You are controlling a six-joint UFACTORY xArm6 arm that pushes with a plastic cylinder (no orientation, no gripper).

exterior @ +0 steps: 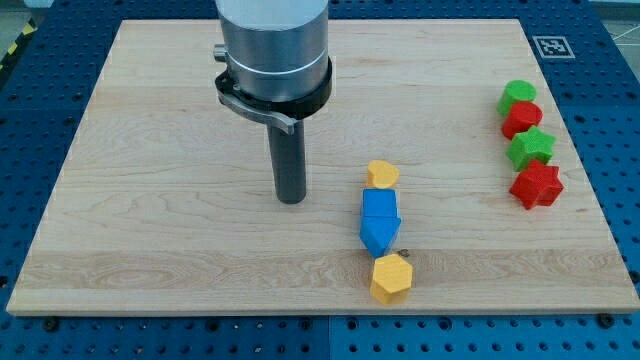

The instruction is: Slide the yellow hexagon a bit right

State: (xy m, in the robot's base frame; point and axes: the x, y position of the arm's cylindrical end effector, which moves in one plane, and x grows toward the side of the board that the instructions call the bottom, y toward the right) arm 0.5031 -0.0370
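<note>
The yellow hexagon (pixel 391 278) lies near the view's bottom, just right of centre. Directly above it stand two blue blocks (pixel 380 222) stacked in a line, and above those a yellow heart-shaped block (pixel 382 175). My tip (pixel 290 198) rests on the board to the left of the blue blocks. It is up and to the left of the yellow hexagon, well apart from it.
At the view's right a column of blocks runs top to bottom: a green block (pixel 518 95), a red block (pixel 522 119), a green star (pixel 531 148) and a red star (pixel 536 186). The wooden board (pixel 150 200) ends close below the hexagon.
</note>
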